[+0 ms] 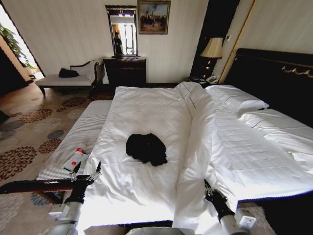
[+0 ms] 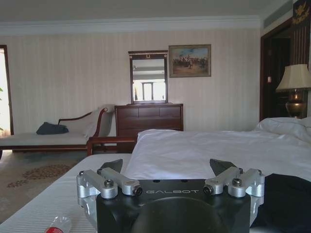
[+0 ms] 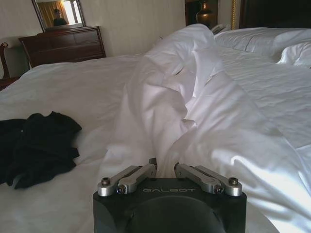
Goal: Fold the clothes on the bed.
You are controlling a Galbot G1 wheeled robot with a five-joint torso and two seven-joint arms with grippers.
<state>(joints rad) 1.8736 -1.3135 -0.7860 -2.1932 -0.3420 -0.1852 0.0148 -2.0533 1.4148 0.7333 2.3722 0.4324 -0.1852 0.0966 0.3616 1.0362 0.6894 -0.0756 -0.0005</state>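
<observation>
The clothes (image 1: 145,148) lie as one crumpled black heap on the white duvet of the bed (image 1: 146,105), near its middle. In the right wrist view the clothes (image 3: 39,145) sit off to one side of a raised duvet fold. The left wrist view catches them as a dark patch (image 2: 286,199) beside the gripper body. My left gripper (image 1: 88,169) hovers open at the bed's near left corner, well short of the heap; its spread fingers (image 2: 114,166) hold nothing. Over the duvet's near edge, my right gripper (image 1: 207,186) (image 3: 164,165) is shut on a pinch of the white fabric.
A striped bench (image 1: 83,132) runs along the bed's left side with a red-capped bottle (image 1: 74,159) (image 2: 58,224) on it. A thick duvet fold (image 1: 195,122) runs down the bed right of the heap. Pillows (image 1: 234,98), a chaise (image 1: 68,81), a dresser (image 1: 125,71) and a lamp (image 1: 212,49) stand farther back.
</observation>
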